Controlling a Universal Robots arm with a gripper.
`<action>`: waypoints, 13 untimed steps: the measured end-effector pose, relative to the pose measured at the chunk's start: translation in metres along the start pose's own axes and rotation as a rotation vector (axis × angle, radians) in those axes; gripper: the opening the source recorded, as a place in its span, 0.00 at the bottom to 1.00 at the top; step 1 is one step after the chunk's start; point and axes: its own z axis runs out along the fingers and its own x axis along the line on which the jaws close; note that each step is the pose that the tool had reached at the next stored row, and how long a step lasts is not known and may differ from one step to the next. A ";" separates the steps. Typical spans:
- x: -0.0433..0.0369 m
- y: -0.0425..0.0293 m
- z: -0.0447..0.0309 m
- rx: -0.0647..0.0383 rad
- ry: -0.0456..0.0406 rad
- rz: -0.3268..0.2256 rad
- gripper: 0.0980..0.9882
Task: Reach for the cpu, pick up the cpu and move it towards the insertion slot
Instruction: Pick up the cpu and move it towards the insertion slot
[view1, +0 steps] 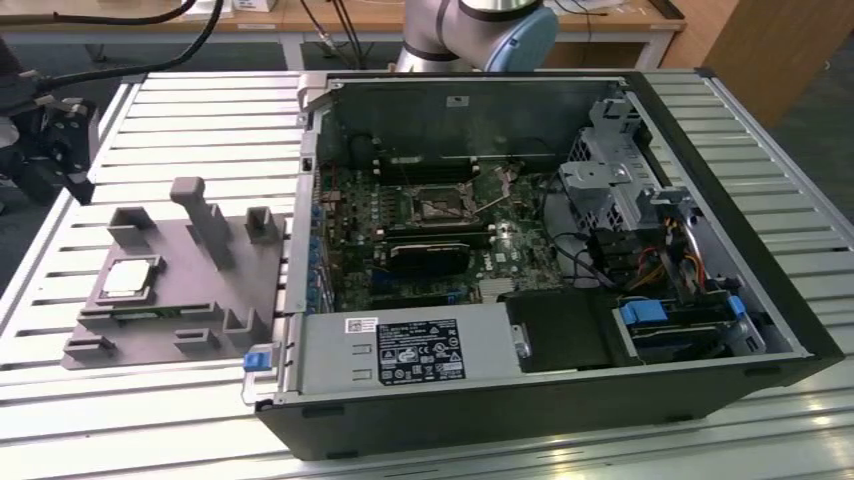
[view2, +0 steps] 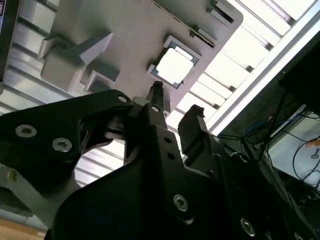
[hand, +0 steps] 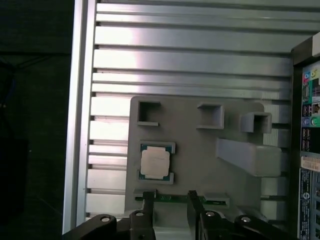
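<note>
Two fingers (hand: 148, 200) of the gripper (hand: 170, 196), apart and empty, near the cpu (view1: 130, 278) at the exterior view's left; reach step, calling for centring over it.

My gripper (hand: 170, 198) is matte black all over, built of flat, angular plates. Two narrow black fingers (hand: 148, 202) stick out of its front, squared off at the tips. Behind the fingers, in both wrist views, broad link plates (view2: 55, 130) spread out to either side. Each is pinned with round silver screws (view2: 62, 145) that have recessed sockets in their heads. More such screws sit farther back along the middle of the gripper's body. Some plate edges catch the light as a dull grey. Far behind the gripper, in the exterior view, my arm (view1: 447, 30) is a rounded silver-grey tube with a light blue cap (view1: 523, 40) on its joint.
</note>
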 end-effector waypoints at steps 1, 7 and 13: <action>0.0005 -0.0003 0.0018 0.000 -0.0001 0.000 0.35; 0.0018 -0.0016 0.0127 0.000 0.0000 0.000 0.55; 0.0019 -0.0028 0.0236 -0.001 0.0000 0.000 0.62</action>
